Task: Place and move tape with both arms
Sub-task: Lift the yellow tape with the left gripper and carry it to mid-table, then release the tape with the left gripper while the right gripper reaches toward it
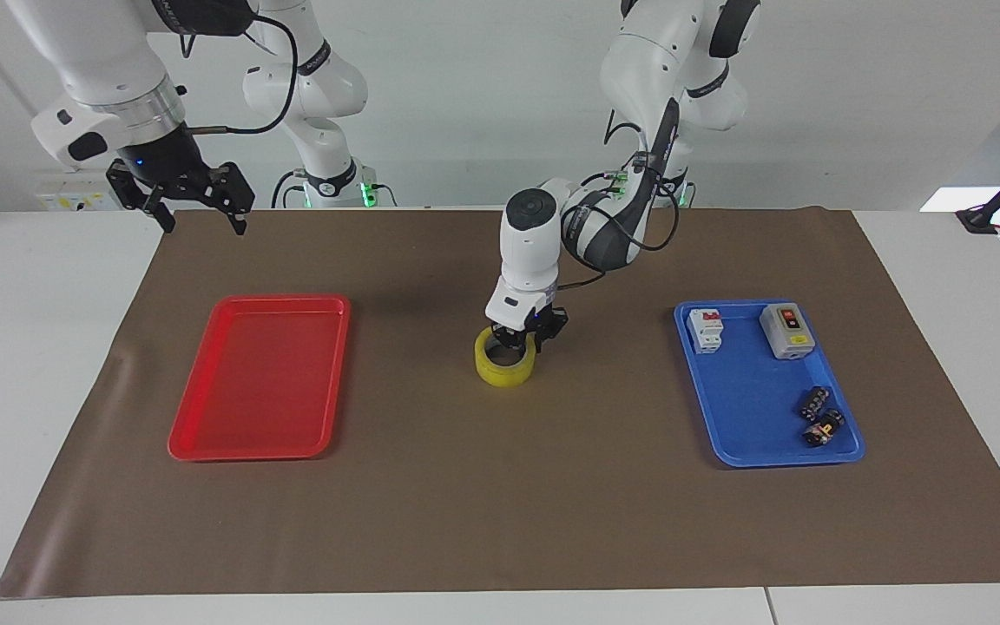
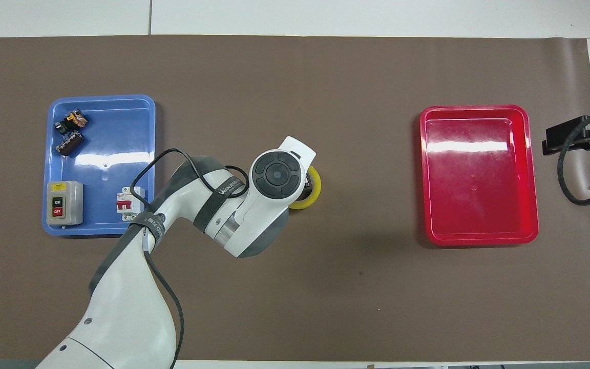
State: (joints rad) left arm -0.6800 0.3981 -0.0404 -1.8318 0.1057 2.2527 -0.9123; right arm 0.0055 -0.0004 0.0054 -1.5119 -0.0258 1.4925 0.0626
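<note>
Tape (image 1: 506, 365) down on tabletop (image 1: 430, 486) mid-mat, left hand (image 1: 528, 333) at its rim, grip unclear; right hand (image 1: 194, 195) waited, spread. Risk: dragged askew if lifted half-released.

tape (image 1: 506, 368): translucent yellow, pale core inside
left pincer (image 1: 528, 341): black, on a white arm with grey joint bands and black cables
right pincer (image 1: 196, 208): black, under a silver collar and white arm
surface (image 1: 49, 347): white, covered by a plain dull brown mat (image 1: 500, 503)
red tray (image 1: 261, 376): glossy bright red, plain, with white glare streaks
blue tray (image 1: 752, 417): mid blue, plain
switch box (image 1: 786, 331): grey, with one black and one red button, yellow label
breaker (image 1: 707, 330): white, red lever
connectors (image 1: 819, 416): black, one with orange-yellow marks
small arm base (image 1: 367, 193): white, green light
</note>
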